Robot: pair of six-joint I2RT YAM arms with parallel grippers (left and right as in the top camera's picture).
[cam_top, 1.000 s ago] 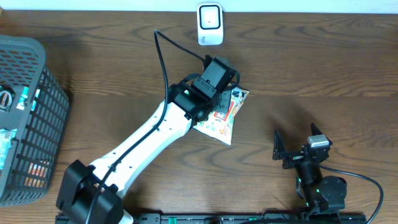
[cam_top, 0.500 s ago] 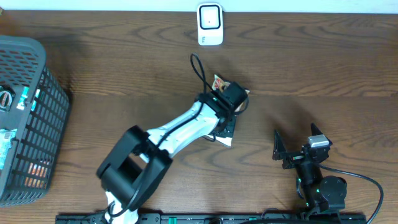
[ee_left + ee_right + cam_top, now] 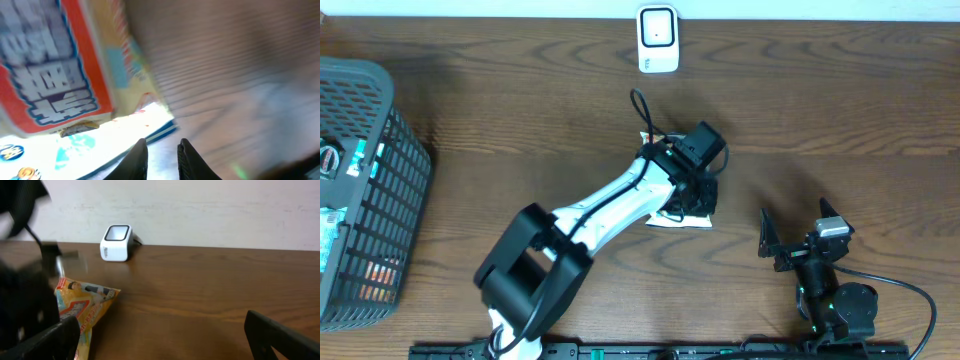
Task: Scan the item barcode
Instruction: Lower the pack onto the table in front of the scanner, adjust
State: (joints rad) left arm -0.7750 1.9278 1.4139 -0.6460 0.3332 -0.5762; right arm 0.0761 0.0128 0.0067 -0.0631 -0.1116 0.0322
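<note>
2 arms. Left jaws hover by packet [image 3: 82, 302] edge at mid surface [image 3: 840, 100], short of scanner [image 3: 658, 38]. Right jaws spread, empty. Packet likely light, floppy, slippery film; best held by sealed edge, barcode clear.

Dark wood table [image 3: 840, 110]: white scanner [image 3: 658, 40] at far edge, grey mesh basket [image 3: 360, 190] at left, snack packet [image 3: 82, 302] near centre.

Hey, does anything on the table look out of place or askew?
Nothing looks spilled or damaged. The snack packet sits skewed mid-table, mostly hidden from above by the left hand, which hovers by its edge. It is well short of the barcode scanner at the far edge.
</note>
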